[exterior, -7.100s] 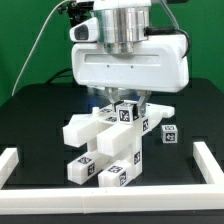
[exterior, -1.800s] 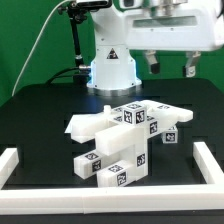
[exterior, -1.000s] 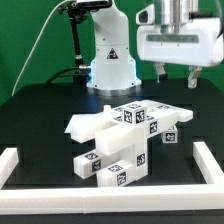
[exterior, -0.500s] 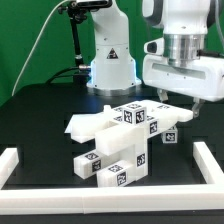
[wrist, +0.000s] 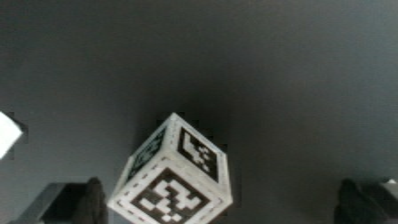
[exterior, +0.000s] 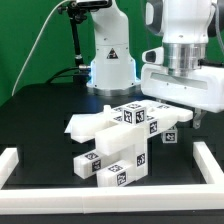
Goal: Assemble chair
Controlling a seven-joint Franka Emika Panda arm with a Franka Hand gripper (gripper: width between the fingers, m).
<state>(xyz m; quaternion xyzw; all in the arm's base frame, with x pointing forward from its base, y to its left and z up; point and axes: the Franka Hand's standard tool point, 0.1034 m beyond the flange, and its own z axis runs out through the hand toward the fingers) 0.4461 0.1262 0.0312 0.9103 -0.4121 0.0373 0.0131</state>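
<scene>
Black table fills your exterior view, with a white rail along its near edge and both sides. Scanning from that view's left: one black stand with a cable behind the table, then one white robot base at the back centre. In front of it sits the chair, one joined cluster of white slabs, bars and cubes, roughly mid-table. You can count about seven tags facing the camera; the exact part count is hard to tell because the pieces overlap. One small tagged cube sits at the cluster's edge on the exterior view's right; I can't tell if it's touching or loose. Above that side hangs the gripper, one finger showing below its white housing in the exterior view. Your wrist view shows both fingers spread wide, holding nothing, with one tagged cube between and below them, untouched.
</scene>
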